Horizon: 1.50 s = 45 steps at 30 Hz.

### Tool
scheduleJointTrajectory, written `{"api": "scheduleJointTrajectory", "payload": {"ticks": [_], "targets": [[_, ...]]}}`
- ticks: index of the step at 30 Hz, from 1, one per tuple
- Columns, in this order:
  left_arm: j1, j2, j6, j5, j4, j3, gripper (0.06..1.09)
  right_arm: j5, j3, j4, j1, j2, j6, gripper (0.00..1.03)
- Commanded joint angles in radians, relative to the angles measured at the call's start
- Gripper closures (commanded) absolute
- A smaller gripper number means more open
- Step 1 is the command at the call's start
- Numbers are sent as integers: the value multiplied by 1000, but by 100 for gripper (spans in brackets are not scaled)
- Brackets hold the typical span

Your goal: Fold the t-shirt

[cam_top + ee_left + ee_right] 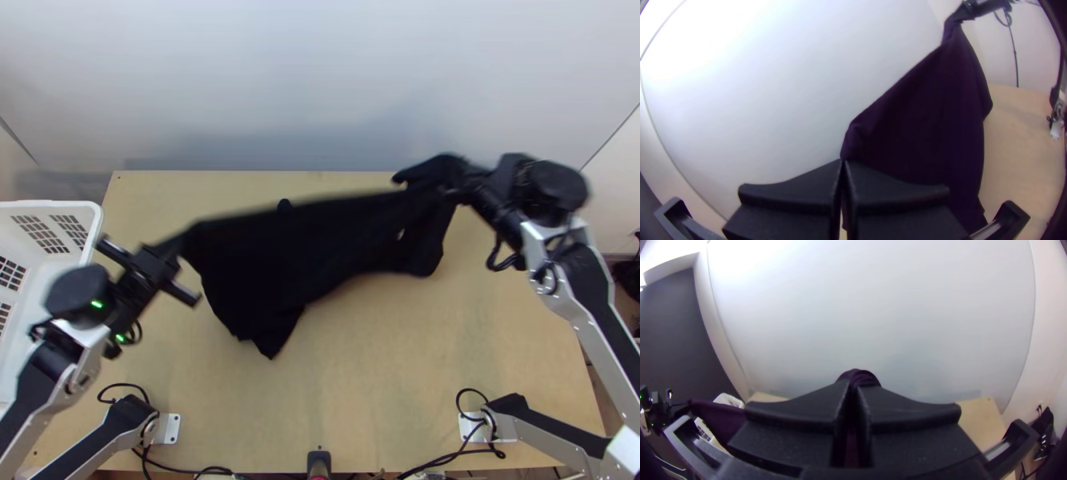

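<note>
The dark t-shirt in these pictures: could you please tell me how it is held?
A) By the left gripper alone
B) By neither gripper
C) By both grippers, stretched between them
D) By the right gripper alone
C, since the dark cloth t-shirt spans from the left gripper to the right gripper.

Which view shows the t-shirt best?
The top view, because there the t-shirt stretches from left gripper to right gripper. Left wrist view: a broad hanging panel. Right wrist view: cloth at the fingertips, another part farther off.

White basket [50, 268], wooden table [384, 360]
</note>
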Motion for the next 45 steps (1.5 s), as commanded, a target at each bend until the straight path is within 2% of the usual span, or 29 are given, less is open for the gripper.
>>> {"api": "scheduleJointTrajectory", "payload": {"ticks": [1, 3, 7, 15, 23, 26, 30, 33, 39, 45], "targets": [[155, 107, -62, -1, 56, 240, 105, 94, 131, 92, -43, -51, -35, 100], [180, 153, -82, -7, 70, 307, 105, 157, 175, 141, -45, -47, -34, 100], [206, 256, -115, -27, 105, 444, 105, 223, 275, 193, -46, -16, -31, 100], [149, 416, -152, -139, 265, 628, 105, 266, 428, 251, -31, 67, -12, 100], [122, 604, -152, -196, 426, 787, 105, 345, 559, 304, -17, 205, 29, 100], [132, 706, -143, -200, 456, 890, 105, 358, 628, 322, -20, 278, 15, 100], [162, 821, -141, -200, 490, 1022, 105, 358, 695, 373, -46, 354, -52, 100], [175, 876, -102, -216, 552, 1093, 105, 358, 714, 411, -78, 373, -66, 100], [183, 885, -33, -234, 610, 1143, 105, 414, 704, 462, -117, 338, -60, 100], [180, 761, -31, -255, 627, 1140, 105, 418, 652, 448, -107, 150, -54, 100]]}}
